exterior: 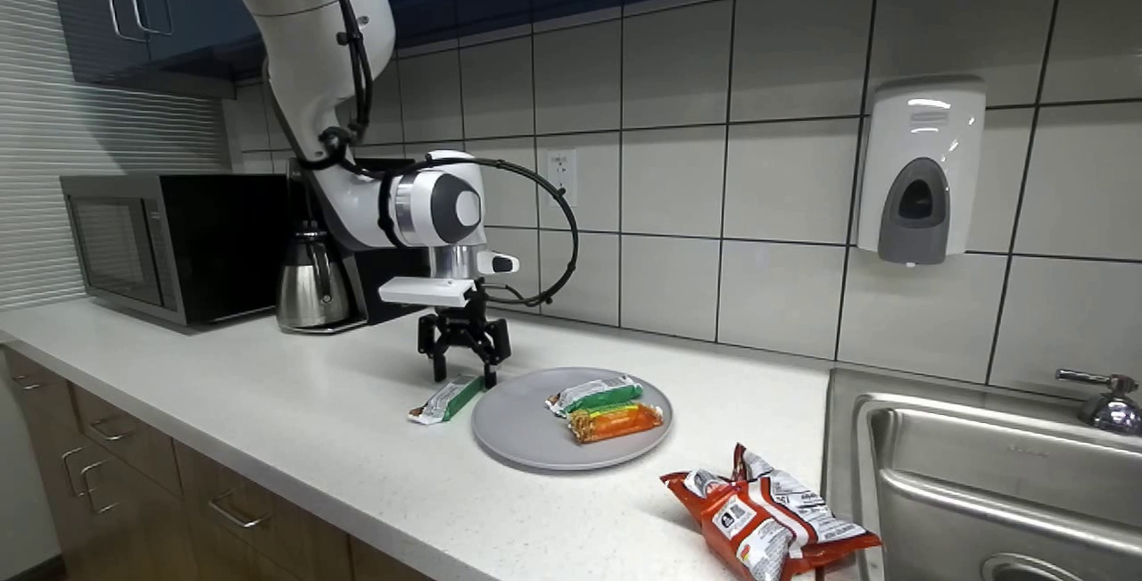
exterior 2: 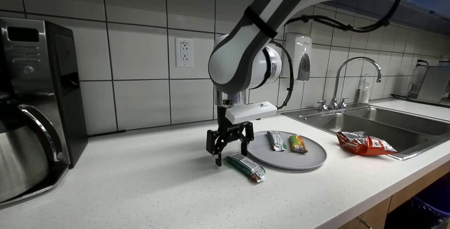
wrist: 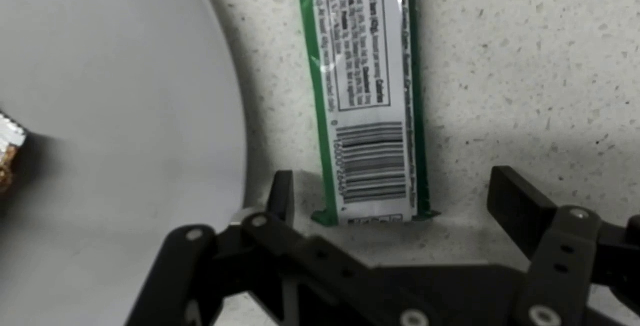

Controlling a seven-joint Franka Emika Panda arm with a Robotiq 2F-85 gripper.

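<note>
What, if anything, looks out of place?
Nothing looks damaged or spilled. One green bar seems stray: it lies on the counter beside the gray plate, which holds a second green bar and an orange bar.

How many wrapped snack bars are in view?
3: one green bar on the counter near the open hand; another green bar and an orange bar on the gray plate.

White speckled counter (exterior: 268, 385) | green-edged bar (wrist: 372, 95) | grey plate (exterior: 517, 425) | red bag (exterior: 772, 523) | microwave (exterior: 214, 246) | coffee maker (exterior 2: 35, 77)
</note>
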